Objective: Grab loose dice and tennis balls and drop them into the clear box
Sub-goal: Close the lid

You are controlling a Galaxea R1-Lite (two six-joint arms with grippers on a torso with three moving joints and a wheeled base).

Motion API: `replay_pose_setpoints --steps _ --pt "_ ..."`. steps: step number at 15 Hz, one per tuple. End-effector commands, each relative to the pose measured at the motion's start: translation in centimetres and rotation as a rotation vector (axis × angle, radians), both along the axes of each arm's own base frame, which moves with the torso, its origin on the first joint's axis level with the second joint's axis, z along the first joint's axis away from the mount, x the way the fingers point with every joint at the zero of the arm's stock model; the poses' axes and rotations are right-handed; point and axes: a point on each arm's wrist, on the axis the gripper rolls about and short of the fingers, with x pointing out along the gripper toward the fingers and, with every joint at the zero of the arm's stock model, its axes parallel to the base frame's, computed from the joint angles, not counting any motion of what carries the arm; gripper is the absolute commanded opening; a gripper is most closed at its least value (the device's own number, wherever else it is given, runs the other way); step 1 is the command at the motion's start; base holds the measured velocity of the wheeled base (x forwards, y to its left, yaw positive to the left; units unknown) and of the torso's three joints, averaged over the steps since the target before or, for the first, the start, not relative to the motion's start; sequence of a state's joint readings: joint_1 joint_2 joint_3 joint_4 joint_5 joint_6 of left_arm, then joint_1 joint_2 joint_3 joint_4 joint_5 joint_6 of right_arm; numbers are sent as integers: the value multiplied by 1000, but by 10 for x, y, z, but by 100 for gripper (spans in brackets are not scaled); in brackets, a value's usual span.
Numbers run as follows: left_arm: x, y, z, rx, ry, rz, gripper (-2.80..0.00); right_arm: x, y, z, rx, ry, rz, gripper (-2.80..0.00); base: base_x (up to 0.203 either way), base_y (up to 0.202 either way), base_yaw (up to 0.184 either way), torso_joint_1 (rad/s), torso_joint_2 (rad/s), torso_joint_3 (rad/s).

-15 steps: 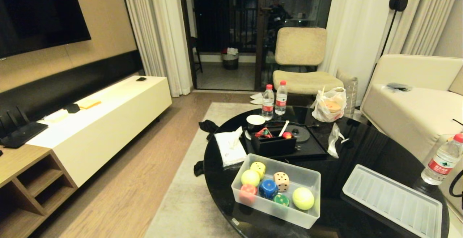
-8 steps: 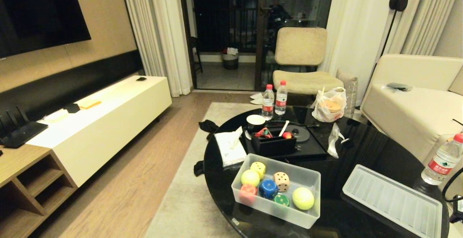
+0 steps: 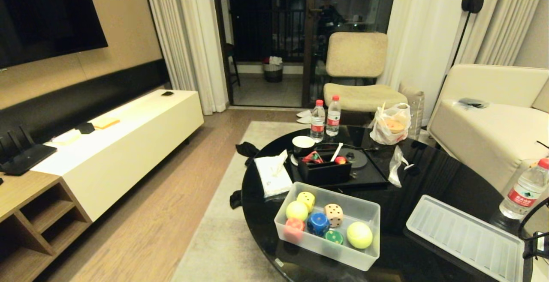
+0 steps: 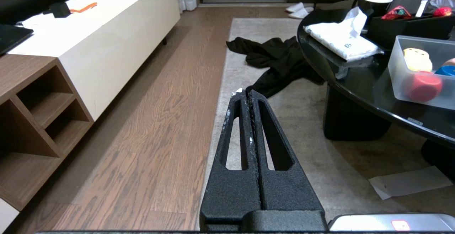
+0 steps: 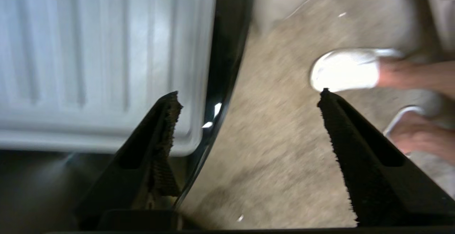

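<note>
The clear box (image 3: pixel 318 248) stands on the round black table (image 3: pixel 429 175), near its front edge. Inside lie two tennis balls (image 3: pixel 297 210) (image 3: pixel 359 235), a tan dice (image 3: pixel 333 214) and yellow, blue, red and green spotted pieces. Its ribbed lid (image 3: pixel 465 239) lies flat to the right. My right gripper (image 5: pixel 249 95) is open and empty, hanging over the table's right edge beside the lid (image 5: pixel 99 49), with rug below. Only a dark bit of that arm (image 3: pixel 534 244) shows in the head view. My left gripper (image 4: pixel 244 92) is shut and parked low over the rug, left of the table.
Behind the box are a black organiser (image 3: pixel 324 171), a tissue pack (image 3: pixel 272 175), water bottles (image 3: pixel 317 121) and a plastic bag (image 3: pixel 390 125). Another bottle (image 3: pixel 525 192) stands at the table's right edge. A person's feet in white slippers (image 5: pixel 348 68) are on the rug. Black clothing (image 4: pixel 277 56) lies on the floor.
A dark part of my right arm with its cable has come further into the head view at the lower right edge. The box, its contents and the lid have not moved.
</note>
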State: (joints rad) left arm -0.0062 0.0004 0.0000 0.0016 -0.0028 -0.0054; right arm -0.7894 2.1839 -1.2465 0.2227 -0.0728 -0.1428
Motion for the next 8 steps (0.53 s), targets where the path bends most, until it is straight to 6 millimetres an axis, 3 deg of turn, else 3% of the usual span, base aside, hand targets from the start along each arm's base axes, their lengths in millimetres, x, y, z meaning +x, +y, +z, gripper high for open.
replay_pose_setpoints --steps 1,8 --pt "0 0 0 -1 0 0 -280 5 -3 -9 -19 6 -3 0 0 0 0 0 0 0" --pt "0 0 0 -1 0 0 -280 22 -2 -30 17 11 -25 0 0 0 0 0 0 0"
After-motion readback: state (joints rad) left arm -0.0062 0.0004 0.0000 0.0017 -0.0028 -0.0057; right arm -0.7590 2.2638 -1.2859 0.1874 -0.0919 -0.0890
